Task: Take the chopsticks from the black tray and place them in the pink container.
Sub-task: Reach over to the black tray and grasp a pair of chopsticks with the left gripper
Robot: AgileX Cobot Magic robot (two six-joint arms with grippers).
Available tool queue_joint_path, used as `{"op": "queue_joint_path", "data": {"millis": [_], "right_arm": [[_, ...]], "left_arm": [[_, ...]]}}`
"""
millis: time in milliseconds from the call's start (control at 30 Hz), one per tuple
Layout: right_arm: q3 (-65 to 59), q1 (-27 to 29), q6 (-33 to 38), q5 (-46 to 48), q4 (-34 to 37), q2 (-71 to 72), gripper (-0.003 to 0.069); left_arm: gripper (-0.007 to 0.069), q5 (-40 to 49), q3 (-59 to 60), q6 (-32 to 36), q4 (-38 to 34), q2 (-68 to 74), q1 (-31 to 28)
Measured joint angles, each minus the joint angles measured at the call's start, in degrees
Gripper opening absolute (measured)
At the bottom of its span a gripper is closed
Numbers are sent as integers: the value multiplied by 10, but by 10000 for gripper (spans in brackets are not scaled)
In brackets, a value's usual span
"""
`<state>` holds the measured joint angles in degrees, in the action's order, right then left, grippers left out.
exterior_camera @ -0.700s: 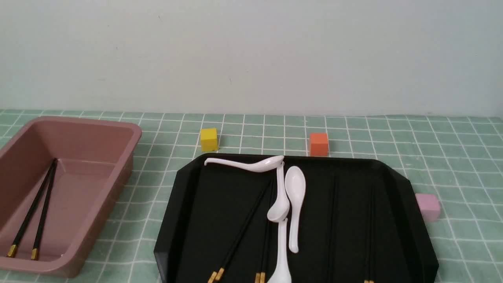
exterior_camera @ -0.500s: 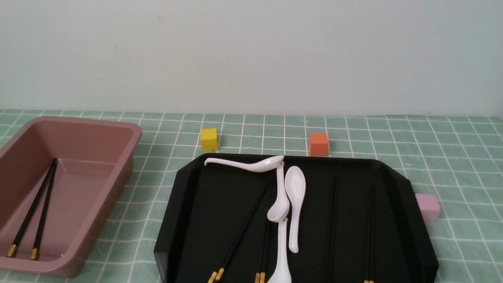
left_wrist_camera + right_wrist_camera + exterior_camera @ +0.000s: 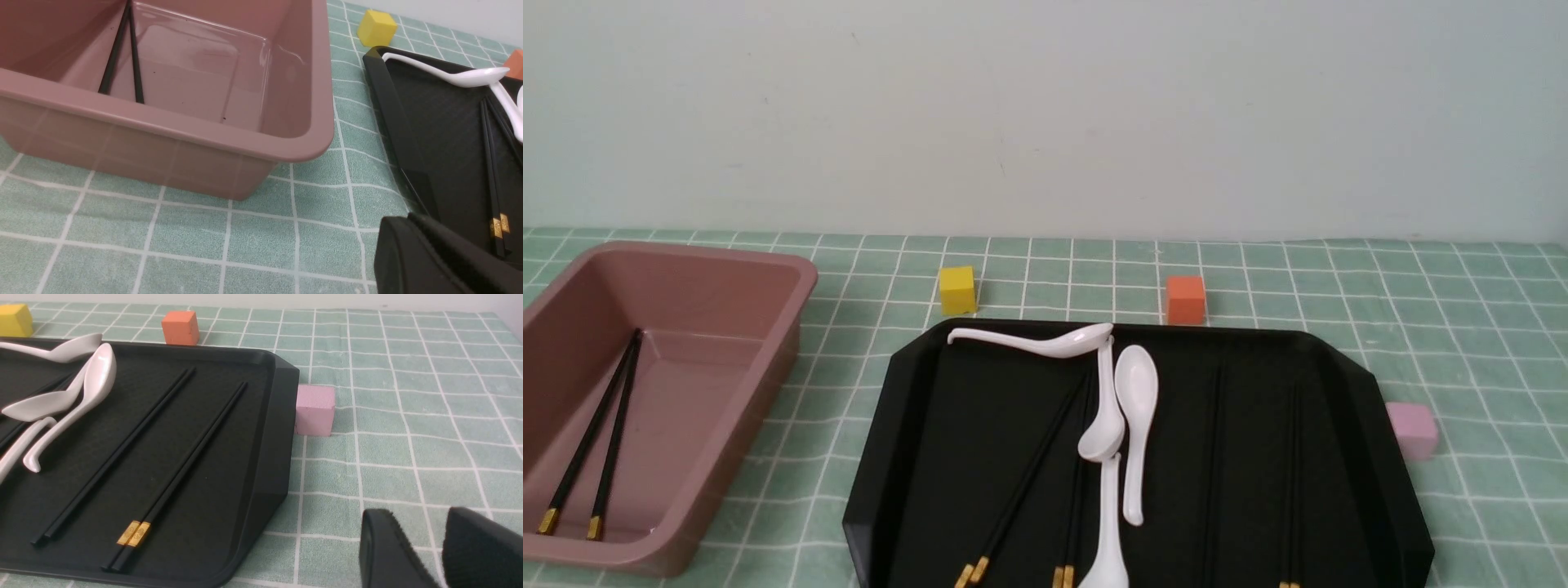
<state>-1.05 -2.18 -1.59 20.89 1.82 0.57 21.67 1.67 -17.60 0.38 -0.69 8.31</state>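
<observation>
In the front view, you have two chopsticks (image 3: 614, 441) lying in the pink container (image 3: 727, 425) on the left, their gold caps toward you and their thin ends meeting. More chopsticks (image 3: 1031, 472) lie in the black tray (image 3: 1160, 343): a slanted pair toward its left side, another pair beside the spoons, and two more pairs farther right. Four white spoons (image 3: 1139, 388) are among them, one of them along the tray's far edge. Beyond that edge you can see a yellow cube (image 3: 957, 291) and an orange cube (image 3: 1186, 300), and a small pale pink cube (image 3: 1413, 429) sits just beside the tray's right side, on the green checked cloth (image 3: 1494, 327). In your left wrist view, the left gripper (image 3: 402, 222) has its fingers drawn together, with nothing between them; the container and part of the tray show beyond it, two chopsticks inside the container. In your right wrist view, the right gripper (image 3: 416, 514) stands open, a clear gap between its fingers and nothing in its hold, with the cloth below. You can also see two pairs of chopsticks lying in the tray there, one pair with gold bands showing.
</observation>
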Motion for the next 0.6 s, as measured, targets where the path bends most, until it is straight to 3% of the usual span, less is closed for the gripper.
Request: {"op": "queue_joint_path", "data": {"millis": [600], "right_arm": [[0,0,0,0,0,0,240]], "left_arm": [[18,0,0,-10,-16,0,0]]}}
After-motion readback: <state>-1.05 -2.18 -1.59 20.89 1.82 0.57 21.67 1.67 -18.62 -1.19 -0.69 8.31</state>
